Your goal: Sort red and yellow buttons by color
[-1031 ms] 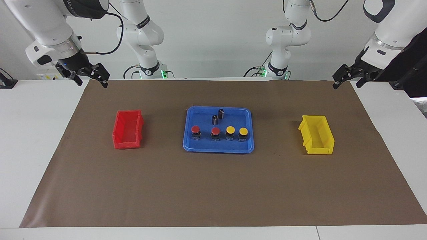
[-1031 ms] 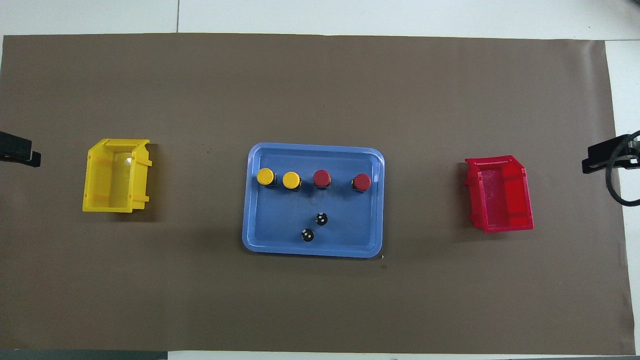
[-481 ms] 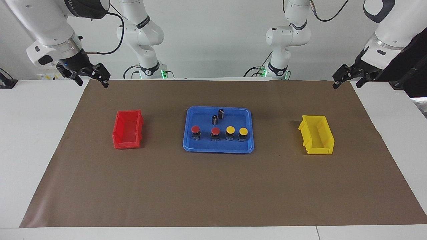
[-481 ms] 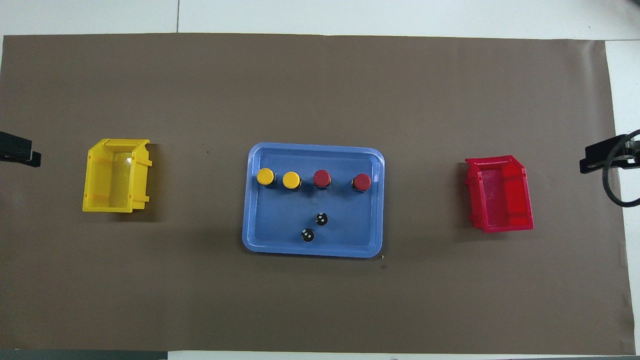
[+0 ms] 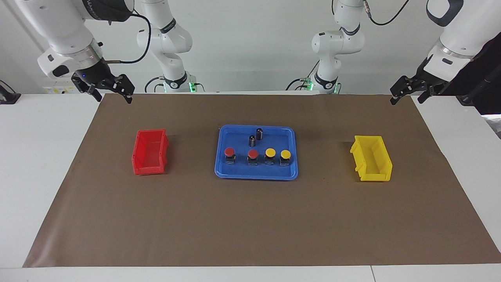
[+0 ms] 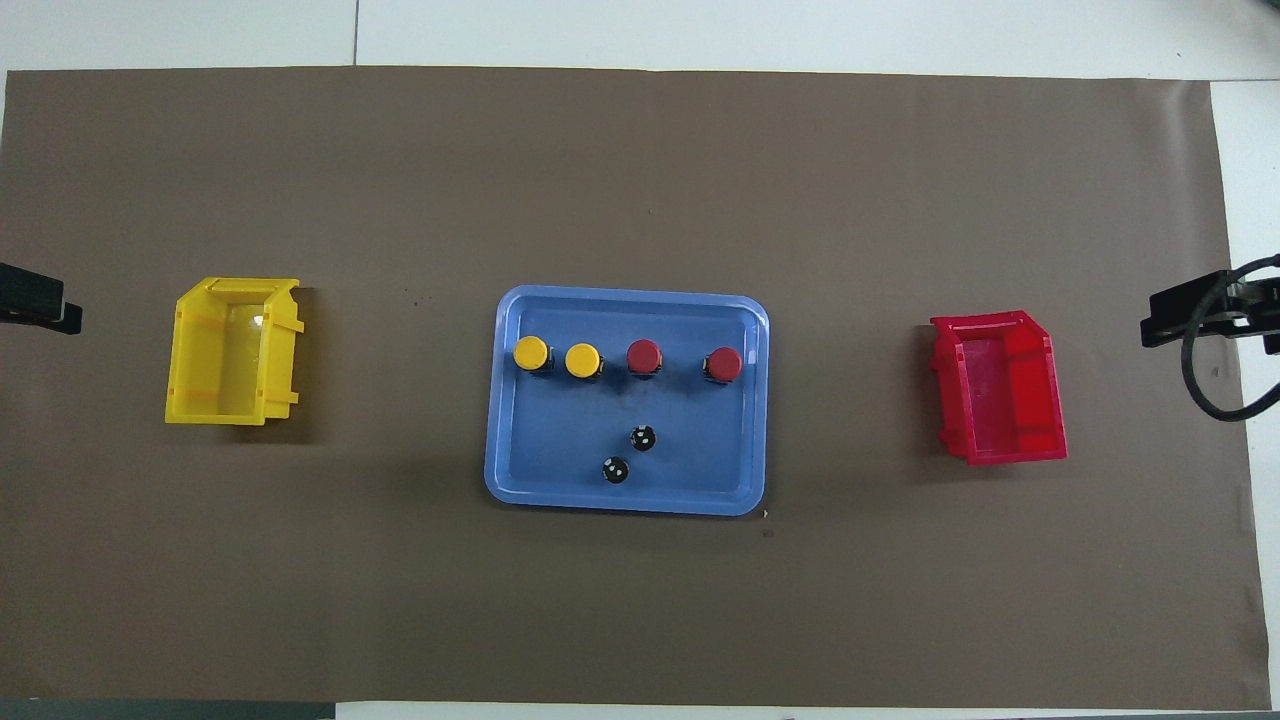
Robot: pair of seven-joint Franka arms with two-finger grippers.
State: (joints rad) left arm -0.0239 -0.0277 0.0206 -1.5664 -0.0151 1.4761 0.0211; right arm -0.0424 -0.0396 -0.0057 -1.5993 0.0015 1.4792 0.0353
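Observation:
Four buttons stand in a row in the blue tray, in the part farther from the robots. The two red buttons are toward the right arm's end, the two yellow buttons toward the left arm's end. From overhead the yellow caps and the red caps all show. My right gripper hangs open over the middle of the mat's right edge, holding nothing. My left gripper waits open by the middle of the mat's left edge.
Two small dark cylinders stand in the tray nearer the robots than the buttons. A red bin sits toward the right arm's end of the brown mat, a yellow bin toward the left arm's end.
My right gripper has shifted a little toward the middle of the table. The left arm, the buttons and the bins have not moved.

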